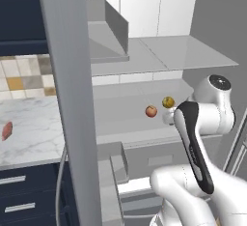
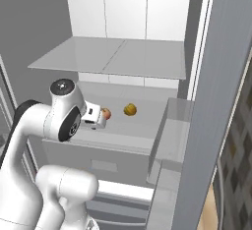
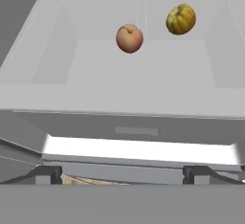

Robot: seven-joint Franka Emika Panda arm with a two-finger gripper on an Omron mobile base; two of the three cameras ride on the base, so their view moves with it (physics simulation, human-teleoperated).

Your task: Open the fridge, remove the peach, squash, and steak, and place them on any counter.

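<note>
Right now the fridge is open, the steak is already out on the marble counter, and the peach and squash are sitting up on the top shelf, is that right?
Not quite. The peach and squash sit on the lower shelf, beneath the top one, as the left base view shows. The fridge is open, and the steak lies on the counter.

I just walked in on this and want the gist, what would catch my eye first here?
The fridge stands open, its grey door edge close in the foreground of the left base view. On a grey shelf inside sit the peach and, just beside it, the squash, apart from each other. The gripper hangs open in front of that shelf, and the steak lies on the counter.
</note>
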